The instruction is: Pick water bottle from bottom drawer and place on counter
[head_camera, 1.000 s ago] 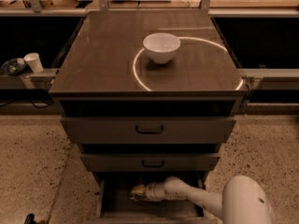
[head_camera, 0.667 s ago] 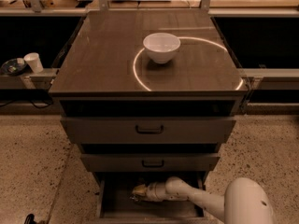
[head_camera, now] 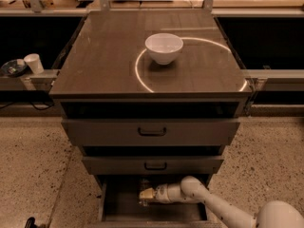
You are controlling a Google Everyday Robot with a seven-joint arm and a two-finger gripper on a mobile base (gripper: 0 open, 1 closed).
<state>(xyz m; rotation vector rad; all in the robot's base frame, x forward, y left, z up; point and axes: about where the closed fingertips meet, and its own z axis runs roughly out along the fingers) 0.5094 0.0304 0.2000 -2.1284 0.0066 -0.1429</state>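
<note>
The bottom drawer (head_camera: 118,206) is pulled open, a shallow tray with a dark inside. My white arm reaches into it from the lower right. My gripper (head_camera: 143,194) is inside the drawer near its back, pointing left. The water bottle (head_camera: 144,183) shows only faintly as a clear shape right behind the gripper tip, partly under the drawer above. I cannot tell whether the gripper touches it. The counter (head_camera: 104,56) is the glossy dark brown cabinet top with a bright curved reflection.
A white bowl (head_camera: 164,48) stands on the counter near its middle. Two wider drawers with black handles (head_camera: 152,131) (head_camera: 155,166) are above the open one, slightly ajar. A white paper cup (head_camera: 33,63) stands on a ledge at the left. Speckled floor surrounds the cabinet.
</note>
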